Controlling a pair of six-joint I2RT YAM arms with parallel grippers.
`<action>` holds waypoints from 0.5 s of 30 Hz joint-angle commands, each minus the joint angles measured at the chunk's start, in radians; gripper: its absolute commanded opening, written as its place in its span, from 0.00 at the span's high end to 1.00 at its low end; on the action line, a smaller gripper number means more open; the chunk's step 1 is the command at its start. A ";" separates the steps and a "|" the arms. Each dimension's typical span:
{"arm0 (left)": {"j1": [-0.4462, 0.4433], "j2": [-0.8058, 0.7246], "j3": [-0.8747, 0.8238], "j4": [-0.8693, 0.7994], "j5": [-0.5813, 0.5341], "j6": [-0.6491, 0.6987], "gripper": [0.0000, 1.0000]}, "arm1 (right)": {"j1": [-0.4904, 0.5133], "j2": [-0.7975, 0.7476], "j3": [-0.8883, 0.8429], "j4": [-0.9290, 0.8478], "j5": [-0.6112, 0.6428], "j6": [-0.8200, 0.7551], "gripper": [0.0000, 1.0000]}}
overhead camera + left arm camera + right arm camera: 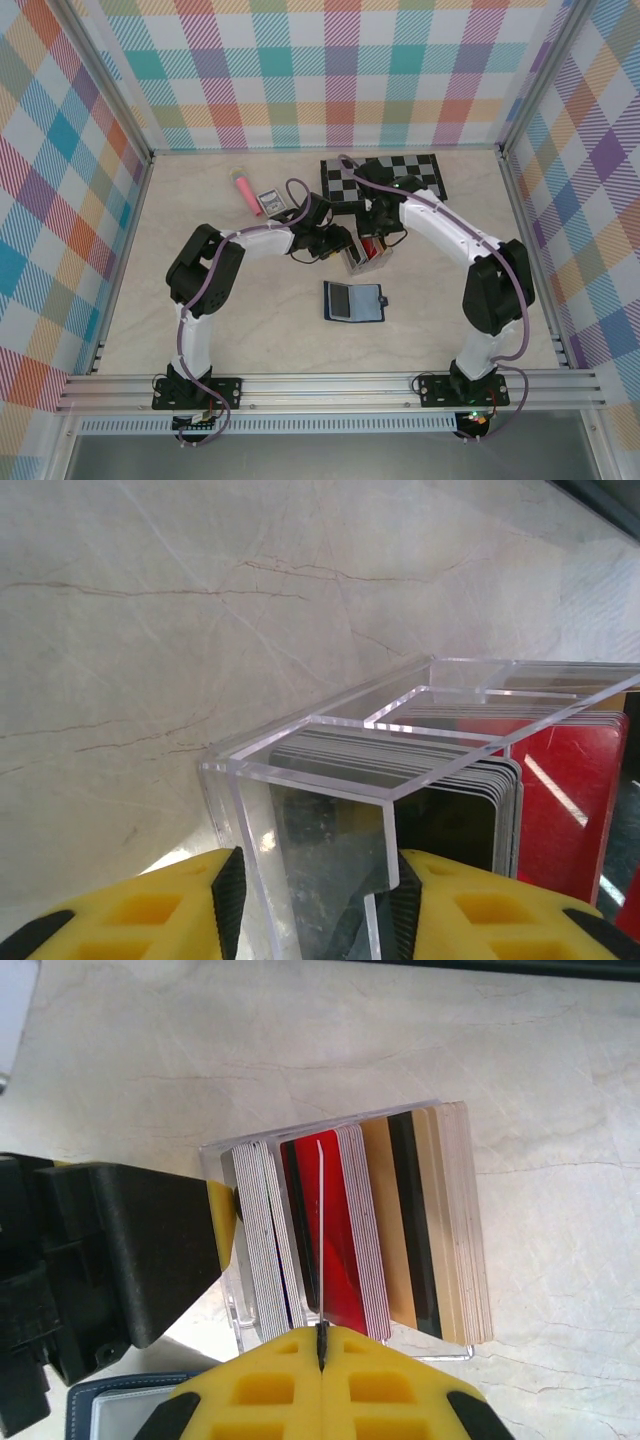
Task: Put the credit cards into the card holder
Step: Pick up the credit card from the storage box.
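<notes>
1. At mid-tabletop [250,310], both arms meet over a clear card stand [300,772]. From above, the two hands cover only the far part of the stand, and dark, red and tan cards show in it.
2. Left hand [318,872]: partly open and still opening, with a finger on each side of the stand's acrylic corner. The lower edge of the left wrist view cuts off its fingers.
3. Right hand [322,1335]: pinched almost together on a single card [320,1230], gripped by the edge nearest the camera. The card is seen edge-on as a thin pale line, so its face and colour cannot be told. Whether its far end is seated in the stand cannot be told.
4. Credit cards [400,1220]: upright and tightly packed in the stand, in pale grey, red, brown, tan and off-white. They cannot be counted.
5. Card holder [353,302]: navy, lying open and flat on the tabletop just nearer the arm bases than the stand, apart from both hands. The bottom-left corner of the right wrist view cuts it off.
6. Chessboard [385,178]: on the far side, partly hidden by the right arm.
</notes>
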 commanded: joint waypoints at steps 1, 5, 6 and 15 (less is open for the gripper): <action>0.001 -0.061 -0.011 -0.032 0.001 0.013 0.52 | -0.012 -0.005 -0.014 0.009 -0.036 0.023 0.98; 0.002 -0.102 -0.036 -0.012 0.003 0.006 0.42 | -0.019 -0.038 -0.033 0.035 -0.071 0.042 0.99; 0.004 -0.121 -0.047 0.003 0.006 0.001 0.38 | -0.025 -0.055 -0.040 0.041 -0.086 0.048 0.98; 0.078 -0.239 -0.190 0.387 0.252 -0.183 0.20 | -0.142 -0.259 -0.163 0.184 -0.400 0.152 0.98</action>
